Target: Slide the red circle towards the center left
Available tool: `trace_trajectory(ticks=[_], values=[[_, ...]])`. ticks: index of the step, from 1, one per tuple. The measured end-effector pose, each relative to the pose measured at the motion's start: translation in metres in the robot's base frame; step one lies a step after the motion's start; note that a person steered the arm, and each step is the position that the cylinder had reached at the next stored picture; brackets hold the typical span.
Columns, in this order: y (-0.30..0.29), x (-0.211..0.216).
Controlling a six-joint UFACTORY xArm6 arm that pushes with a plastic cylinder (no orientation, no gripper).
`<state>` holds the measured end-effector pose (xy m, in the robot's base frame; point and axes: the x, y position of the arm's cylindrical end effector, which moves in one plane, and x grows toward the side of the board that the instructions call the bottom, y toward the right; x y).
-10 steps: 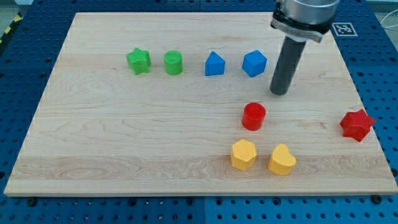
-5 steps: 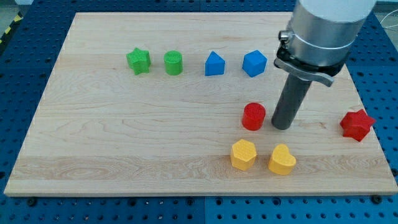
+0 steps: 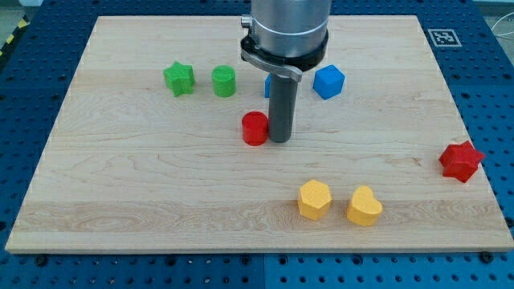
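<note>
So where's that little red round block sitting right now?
The red circle sits near the board's middle, slightly toward the view's top, right against the left side of my tip. The blue triangle is its nearest block, up and to the view's right.

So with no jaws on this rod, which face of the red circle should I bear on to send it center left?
Bear on the side wall of the red circle facing the view's right, pushing toward the view's left. My tip sits right against that side. It is a short upright cylinder, so keep contact centred; off-centre, the round wall would likely slip away.
</note>
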<state>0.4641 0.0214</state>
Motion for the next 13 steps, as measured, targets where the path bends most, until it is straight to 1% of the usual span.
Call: trace_trajectory(ticks=[1, 3, 5, 8, 10, 11, 13], values=[[-0.012, -0.003], [-0.018, -0.031], [-0.036, -0.030], [-0.036, 0.003], [-0.037, 0.016], [-0.053, 0.026], [-0.095, 0.026]])
